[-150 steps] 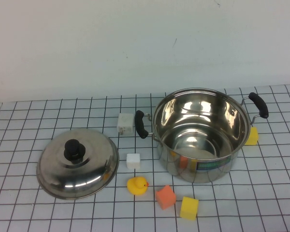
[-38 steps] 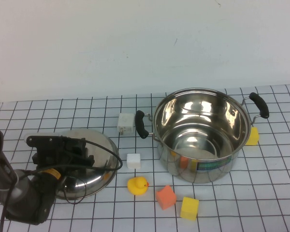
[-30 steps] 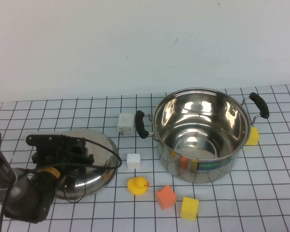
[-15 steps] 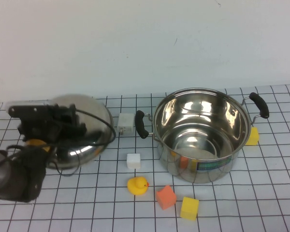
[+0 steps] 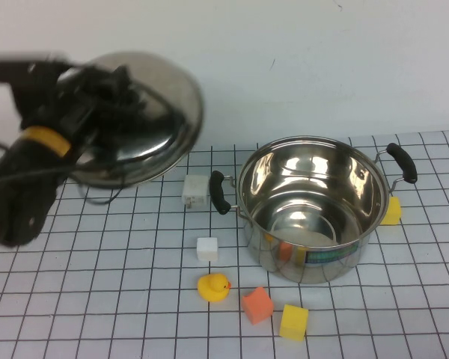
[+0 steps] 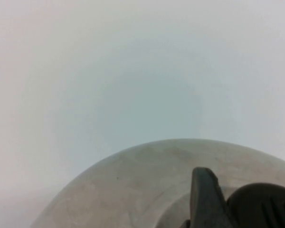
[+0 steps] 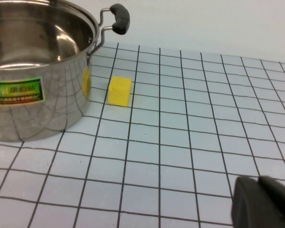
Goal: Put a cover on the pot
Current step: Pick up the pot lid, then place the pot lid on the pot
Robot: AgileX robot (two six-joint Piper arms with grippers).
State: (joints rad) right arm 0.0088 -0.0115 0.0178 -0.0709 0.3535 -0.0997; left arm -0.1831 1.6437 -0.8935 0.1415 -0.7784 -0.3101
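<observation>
The pot [image 5: 309,208] stands open on the table, well right of and below the left gripper [image 5: 108,97]; it looks heavy, stiff and slippery, best taken by its black handles [image 5: 218,192]; the left gripper is clenched on the knob of the lid [image 5: 146,120], raised in the air; the right gripper [image 7: 263,203] rests low near the pot, I cannot tell its state; the checked tablecloth [image 5: 120,299] carries small blocks and a duck [image 5: 212,286]; a plain wall [image 5: 322,60] behind.

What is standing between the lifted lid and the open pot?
Nothing visible blocks it. The left gripper holds the lid in the air, left of the pot. The white blocks lie low on the table. The right gripper sits away, on the pot's right.
</observation>
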